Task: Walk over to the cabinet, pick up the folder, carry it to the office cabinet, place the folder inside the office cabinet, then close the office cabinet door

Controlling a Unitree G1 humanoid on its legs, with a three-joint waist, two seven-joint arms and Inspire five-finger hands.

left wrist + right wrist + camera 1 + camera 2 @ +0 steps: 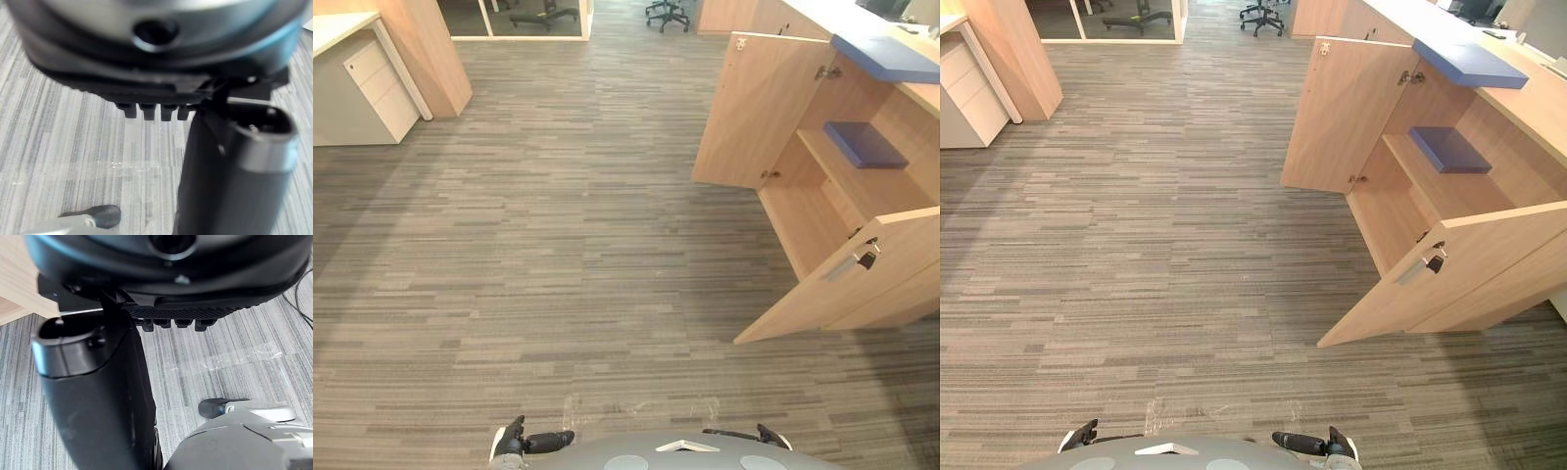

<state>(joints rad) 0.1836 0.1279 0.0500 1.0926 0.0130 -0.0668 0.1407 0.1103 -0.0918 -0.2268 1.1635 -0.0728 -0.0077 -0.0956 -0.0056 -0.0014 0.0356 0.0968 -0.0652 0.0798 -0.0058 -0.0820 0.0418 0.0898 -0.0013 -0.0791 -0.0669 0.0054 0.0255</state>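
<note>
Left robot hand and right robot hand hang relaxed and empty, presumably because the blue folder already rests far ahead-right on the office cabinet shelf, near door unclosed.

This is an office. Grey striped carpet covers the floor. At 10 o'clock a white drawer pedestal stands under a desk. At 12 o'clock are wheeled swivel chairs. At 2 o'clock a light wood cabinet stands open, with a blue folder on its shelf.
</note>
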